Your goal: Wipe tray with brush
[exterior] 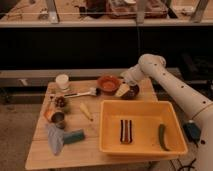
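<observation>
The yellow-orange tray (144,116) sits on the right half of the wooden table. A dark striped block (125,131) and a green vegetable (162,136) lie in it. The brush (80,93) lies flat on the table left of the tray's far corner, with its dark bristle head toward an orange bowl (108,83). My gripper (126,81) hangs at the end of the white arm just above a dark bowl (129,92), behind the tray. It is about a bowl's width to the right of the brush and not touching it.
A white cup (62,81), a small bowl (60,101), a can (56,117), a yellow piece (86,111), a teal block (75,136) and a pale cloth (53,139) lie on the table's left side. A dark shelf runs behind the table.
</observation>
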### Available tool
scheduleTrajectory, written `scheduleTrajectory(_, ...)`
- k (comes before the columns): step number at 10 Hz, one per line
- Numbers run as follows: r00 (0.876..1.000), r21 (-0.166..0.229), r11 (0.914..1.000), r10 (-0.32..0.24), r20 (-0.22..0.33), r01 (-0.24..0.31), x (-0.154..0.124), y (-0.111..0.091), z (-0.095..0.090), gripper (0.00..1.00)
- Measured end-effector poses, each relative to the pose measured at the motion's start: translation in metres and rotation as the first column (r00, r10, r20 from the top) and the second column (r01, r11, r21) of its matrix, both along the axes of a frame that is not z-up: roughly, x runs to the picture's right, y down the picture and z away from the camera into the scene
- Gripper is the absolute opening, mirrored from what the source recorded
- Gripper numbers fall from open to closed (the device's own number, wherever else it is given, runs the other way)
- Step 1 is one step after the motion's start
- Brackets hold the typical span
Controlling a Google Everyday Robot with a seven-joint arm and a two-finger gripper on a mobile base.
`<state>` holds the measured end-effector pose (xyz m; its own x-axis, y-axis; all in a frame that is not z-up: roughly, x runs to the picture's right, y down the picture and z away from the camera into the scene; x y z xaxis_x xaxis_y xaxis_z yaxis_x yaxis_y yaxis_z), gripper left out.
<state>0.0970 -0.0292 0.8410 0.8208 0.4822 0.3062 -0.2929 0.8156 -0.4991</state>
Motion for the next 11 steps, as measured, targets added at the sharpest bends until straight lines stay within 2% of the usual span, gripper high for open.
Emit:
scheduleTrajectory(2, 0.999, 0.018, 0.9995, -0.027, -0.020, 0.027, 0.000, -0.005, 0.000, 0.80)
scheduleTrajectory(3, 0.996, 0.055, 0.9952, -0.078, -0.042, 0.081, -0.012, -0.017, -0.001, 0.80)
scheduleTrajectory(4, 0.990, 0.097, 0.9863, -0.129, -0.051, 0.133, -0.027, -0.027, -0.003, 0.80)
scheduleTrajectory(5, 0.981, 0.155, 0.9691, -0.184, -0.063, 0.192, -0.044, -0.038, -0.006, 0.80)
scheduleTrajectory(6, 0.975, 0.186, 0.9571, -0.213, -0.065, 0.222, -0.056, -0.043, -0.008, 0.80)
scheduleTrajectory(7, 0.971, 0.202, 0.9497, -0.229, -0.072, 0.239, -0.059, -0.046, -0.009, 0.80)
scheduleTrajectory(11, 0.970, 0.202, 0.9492, -0.231, -0.072, 0.241, -0.058, -0.046, -0.009, 0.80)
